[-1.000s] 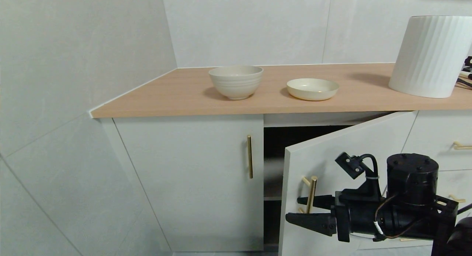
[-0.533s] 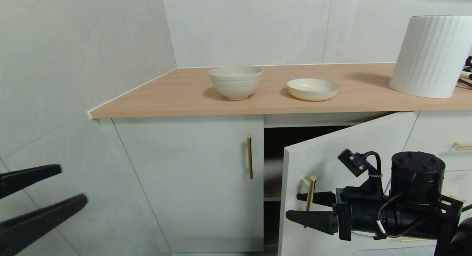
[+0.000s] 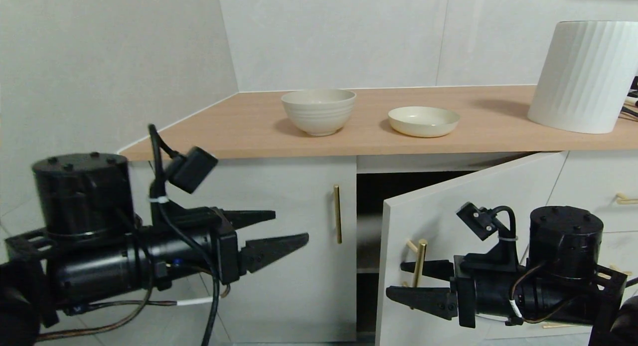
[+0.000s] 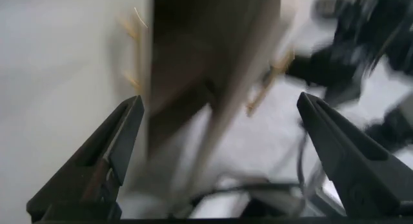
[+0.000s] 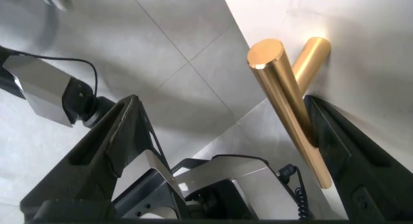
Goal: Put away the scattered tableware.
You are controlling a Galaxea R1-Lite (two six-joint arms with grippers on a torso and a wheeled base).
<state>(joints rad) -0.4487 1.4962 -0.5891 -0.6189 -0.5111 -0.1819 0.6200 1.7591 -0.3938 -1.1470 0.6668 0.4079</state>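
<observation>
Head view: ribbed bowl (image 3: pixel 318 110) and shallow dish (image 3: pixel 423 120) side by side on table (image 3: pixel 239 131), not touching; dish looks empty. Likely ceramic: rigid, brittle, glaze-slick; best pinched over rim. Left end effector (image 3: pixel 290 225) wide open, empty, before closed door (image 3: pixel 299 196). Right end effector (image 3: pixel 395 281) open, straddling brass handle (image 3: pixel 421 259) of ajar cabinet door (image 3: pixel 463 196), not clamped. Cabinet interior dark, contents unreadable.
</observation>
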